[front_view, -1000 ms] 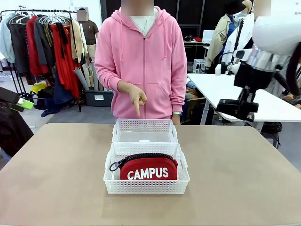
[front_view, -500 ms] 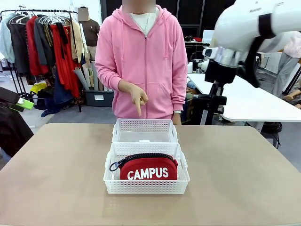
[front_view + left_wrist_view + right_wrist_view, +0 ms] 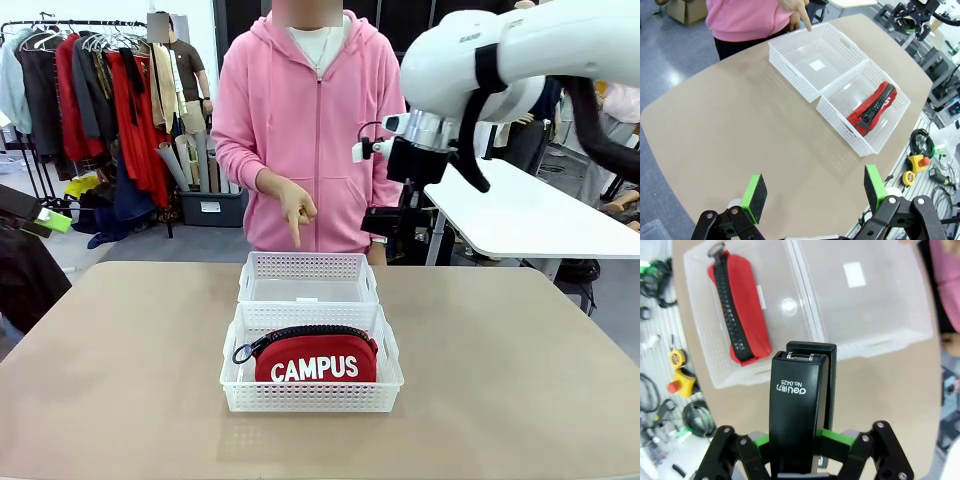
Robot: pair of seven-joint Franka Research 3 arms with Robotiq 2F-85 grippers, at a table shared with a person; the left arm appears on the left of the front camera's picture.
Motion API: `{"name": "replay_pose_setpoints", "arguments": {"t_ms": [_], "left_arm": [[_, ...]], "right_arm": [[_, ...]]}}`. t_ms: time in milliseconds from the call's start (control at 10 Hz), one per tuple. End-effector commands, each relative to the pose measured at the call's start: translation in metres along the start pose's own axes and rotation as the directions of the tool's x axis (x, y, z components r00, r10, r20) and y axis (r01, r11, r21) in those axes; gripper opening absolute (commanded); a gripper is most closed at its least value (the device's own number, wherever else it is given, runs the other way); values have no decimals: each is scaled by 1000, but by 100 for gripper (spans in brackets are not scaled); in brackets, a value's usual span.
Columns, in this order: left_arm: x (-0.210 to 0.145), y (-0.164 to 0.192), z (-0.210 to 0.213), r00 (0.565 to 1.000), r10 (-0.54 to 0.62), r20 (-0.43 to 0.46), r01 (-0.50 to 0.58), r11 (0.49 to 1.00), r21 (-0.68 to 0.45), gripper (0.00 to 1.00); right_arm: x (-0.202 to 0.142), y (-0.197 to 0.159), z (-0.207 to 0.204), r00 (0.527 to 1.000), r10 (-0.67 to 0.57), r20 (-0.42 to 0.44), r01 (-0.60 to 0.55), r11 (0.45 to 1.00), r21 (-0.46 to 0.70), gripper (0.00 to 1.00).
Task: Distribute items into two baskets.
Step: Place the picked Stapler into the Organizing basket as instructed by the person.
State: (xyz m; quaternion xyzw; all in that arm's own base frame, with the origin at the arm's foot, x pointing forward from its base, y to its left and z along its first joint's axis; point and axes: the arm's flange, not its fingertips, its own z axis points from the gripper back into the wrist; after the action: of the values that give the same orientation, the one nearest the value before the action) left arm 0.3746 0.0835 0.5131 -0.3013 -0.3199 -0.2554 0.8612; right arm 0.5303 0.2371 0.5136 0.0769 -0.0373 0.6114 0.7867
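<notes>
The red "CAMPUS" pouch (image 3: 315, 360) lies in the near white basket (image 3: 310, 400), zipper up. Behind it, touching, stands the far basket (image 3: 308, 268) with nothing inside; the person's hand (image 3: 293, 213) points a finger down at it. My right gripper (image 3: 800, 445) is shut on the black stapler (image 3: 797, 400), high over the table. Past the stapler, the right wrist view shows the pouch (image 3: 737, 315) and the far basket (image 3: 875, 340). In the front view the right arm (image 3: 430, 120) hangs at the upper right. My left gripper (image 3: 814, 187) is open, holding nothing, far above the table's left side.
The tan table (image 3: 120, 380) spreads bare around the baskets. The person in a pink hoodie (image 3: 310, 130) stands at the far edge. A white table (image 3: 520, 215) is behind on the right, and cables and tools (image 3: 925, 165) lie on the floor.
My right arm has swung left across the picture, toward the person and the far basket, with the stapler still held. The person's pointing hand and the baskets have stayed put.
</notes>
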Motion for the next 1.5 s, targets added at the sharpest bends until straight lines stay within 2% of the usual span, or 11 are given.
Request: {"name": "replay_pose_setpoints", "arguments": {"t_ms": [0, 300, 800, 1400], "left_arm": [[0, 0, 0, 1000, -1, 17, 1, 1000, -9, 100], [0, 0, 0, 1000, -1, 17, 1, 1000, -9, 100], [0, 0, 0, 1000, -1, 17, 1, 1000, -9, 100], [0, 0, 0, 1000, -1, 17, 1, 1000, -9, 100]], "right_arm": [[23, -16, 0, 998, 55, -14, -55, 998, 40, 0], [59, -34, -20, 995, 101, -21, -100, 994, 51, 0], [107, -69, -61, 983, 155, -101, -145, 984, 105, 0], [140, -86, -85, 974, 176, -143, -158, 979, 130, 0]]}}
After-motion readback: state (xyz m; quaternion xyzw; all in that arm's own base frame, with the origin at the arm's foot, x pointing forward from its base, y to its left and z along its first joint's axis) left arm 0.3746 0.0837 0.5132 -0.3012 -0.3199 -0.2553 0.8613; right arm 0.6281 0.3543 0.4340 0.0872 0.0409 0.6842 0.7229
